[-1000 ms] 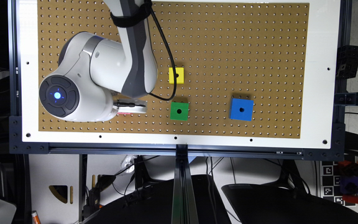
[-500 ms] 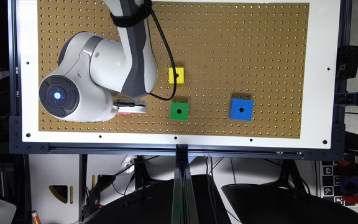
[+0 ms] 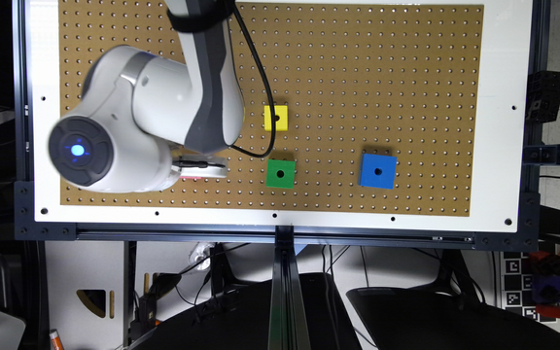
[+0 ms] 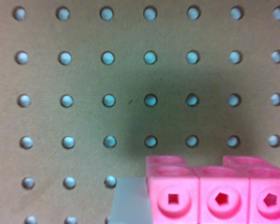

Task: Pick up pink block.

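The pink block (image 4: pixel 219 193) is very near the wrist camera, its studs and side holes in sharp view. It rests on the brown pegboard (image 4: pixel 84 70). One pale fingertip (image 4: pixel 128 200) lies flush against the block's side; the other finger is out of frame. In the exterior view my gripper (image 3: pixel 200 170) is low over the pegboard near its front edge, at the exterior view's left. A thin sliver of the pink block (image 3: pixel 190 178) peeks out beneath it, and the arm hides the rest.
A yellow cube (image 3: pixel 276 118), a green cube (image 3: pixel 280 173) and a blue cube (image 3: pixel 377 171), each with a centre hole, sit on the pegboard (image 3: pixel 382 73) toward the exterior view's right of the gripper. A black cable (image 3: pixel 265 97) loops past the yellow cube.
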You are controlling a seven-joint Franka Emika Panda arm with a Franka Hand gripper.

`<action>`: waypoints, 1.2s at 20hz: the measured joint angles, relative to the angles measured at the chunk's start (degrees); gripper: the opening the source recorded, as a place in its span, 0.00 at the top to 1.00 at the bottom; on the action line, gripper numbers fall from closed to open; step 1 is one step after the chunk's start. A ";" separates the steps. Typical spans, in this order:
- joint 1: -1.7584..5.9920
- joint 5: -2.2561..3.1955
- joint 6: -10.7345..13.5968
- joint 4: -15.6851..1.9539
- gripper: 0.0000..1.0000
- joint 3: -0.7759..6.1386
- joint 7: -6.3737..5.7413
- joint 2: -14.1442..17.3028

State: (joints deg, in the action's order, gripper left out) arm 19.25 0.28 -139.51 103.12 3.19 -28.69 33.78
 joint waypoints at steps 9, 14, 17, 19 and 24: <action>0.00 0.00 6.30 -0.03 1.00 0.00 0.00 -6.30; 0.00 0.00 9.85 -0.03 1.00 0.00 0.00 -10.00; 0.00 0.00 11.51 -0.05 1.00 0.01 -0.01 -12.12; 0.00 0.00 12.53 -0.05 1.00 0.01 -0.01 -13.16; 0.00 0.00 14.03 -0.08 1.00 0.01 -0.01 -15.30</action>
State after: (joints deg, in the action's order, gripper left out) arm 19.25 0.28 -125.48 103.04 3.20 -28.71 18.48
